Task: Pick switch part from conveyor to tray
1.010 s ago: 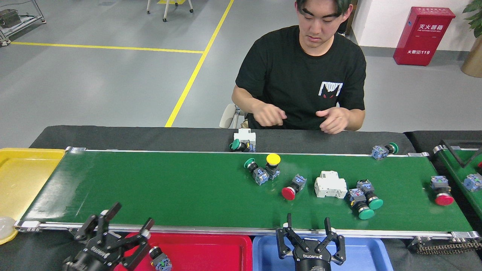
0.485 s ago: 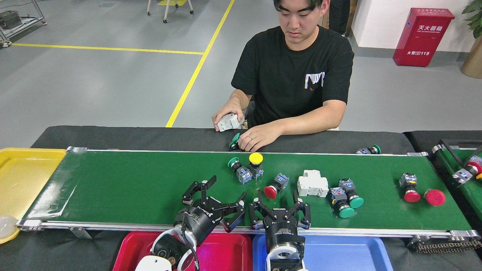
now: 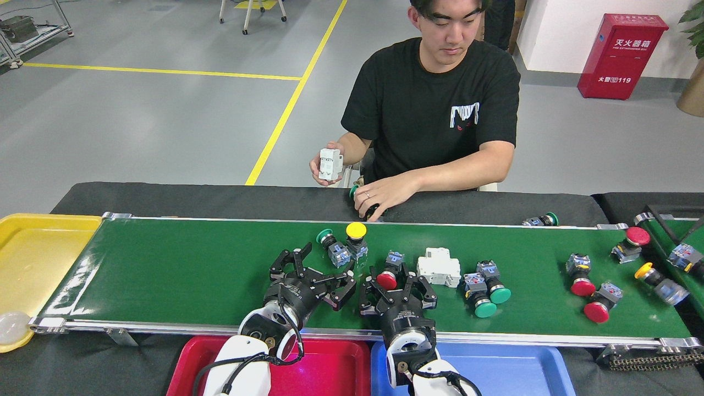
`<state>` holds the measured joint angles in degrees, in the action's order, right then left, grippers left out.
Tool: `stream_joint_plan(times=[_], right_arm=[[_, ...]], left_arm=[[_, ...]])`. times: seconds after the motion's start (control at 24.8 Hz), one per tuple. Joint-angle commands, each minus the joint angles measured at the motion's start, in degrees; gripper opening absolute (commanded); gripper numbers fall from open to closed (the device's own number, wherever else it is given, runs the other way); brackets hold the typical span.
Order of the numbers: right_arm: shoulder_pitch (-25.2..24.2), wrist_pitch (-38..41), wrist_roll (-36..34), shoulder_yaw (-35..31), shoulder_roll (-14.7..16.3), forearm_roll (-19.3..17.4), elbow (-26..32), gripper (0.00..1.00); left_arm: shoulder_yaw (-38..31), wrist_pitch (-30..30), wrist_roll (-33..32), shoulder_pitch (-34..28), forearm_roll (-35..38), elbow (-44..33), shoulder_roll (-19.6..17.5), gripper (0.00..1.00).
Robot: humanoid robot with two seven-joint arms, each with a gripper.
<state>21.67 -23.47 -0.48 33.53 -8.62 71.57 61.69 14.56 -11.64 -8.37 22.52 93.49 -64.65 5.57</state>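
Now both arms reach farther over the conveyor (image 3: 165, 269) than half a second ago. Yellow tray (image 3: 33, 258) at far left. Left gripper (image 3: 316, 272): fingers spread, nothing held, just short of the green and yellow push buttons (image 3: 344, 245), which have drifted left. Right gripper (image 3: 397, 283): jaws wide, straddling the red-capped switch part (image 3: 388, 274), not yet closed on it. White breaker (image 3: 438, 267) just beside. Person's hand (image 3: 328, 165) has lifted a white block higher. More switches have arrived at the right end.

red tray (image 3: 330, 366): cut by bottom edge | blue tray (image 3: 511, 368): same
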Motion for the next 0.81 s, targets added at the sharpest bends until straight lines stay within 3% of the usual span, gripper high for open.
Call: stream_joint_plan(times=[0.0,0.2,0.4,0.57,0.61,0.65,0.69,0.73,0.77], right_arm=[[0.74,0.62,0.05,-0.13,-0.44,-0.03,1.59,0.01],[-4.09,3.26,-0.04,0.04,0.97,0.59,10.81,0.01],[-14.29,13.28,-0.22,0.13,10.20,0.59,27.87,0.01],[-23.17,25.49,-0.04,0.22,13.01,0.94,36.30,0.07],[-24.40,27.25,-0.04,0.40,13.10,1.55,36.74,0.15],[-24.84,27.69,-0.04,1.10,12.92,2.87,36.66,0.45],[-24.66,27.43,-0.04,2.24,12.31,4.37,36.30,0.89],[-24.75,27.34,-0.04,3.38,11.52,5.42,35.69,0.98],[-24.75,27.43,-0.04,4.35,11.25,5.86,35.25,0.98]], left_arm=[[-0.50,0.48,0.64,1.30,0.03,0.40,0.14,1.00],[-0.59,3.64,1.69,2.53,0.03,3.21,-0.48,1.00],[-2.43,7.51,2.75,4.72,0.03,7.96,-0.56,0.96],[-4.28,8.48,4.42,6.48,-0.15,11.21,-0.48,0.78],[-4.28,8.48,5.30,6.57,-0.15,11.74,-0.56,0.72],[-4.28,8.48,6.35,6.66,-0.15,12.09,-0.56,0.67],[-4.28,8.57,7.23,6.66,-0.15,12.44,-0.56,0.62],[-4.28,8.57,7.67,6.66,-0.15,12.62,-0.56,0.61],[-4.28,8.57,7.85,6.66,-0.15,12.71,-0.56,0.59]])
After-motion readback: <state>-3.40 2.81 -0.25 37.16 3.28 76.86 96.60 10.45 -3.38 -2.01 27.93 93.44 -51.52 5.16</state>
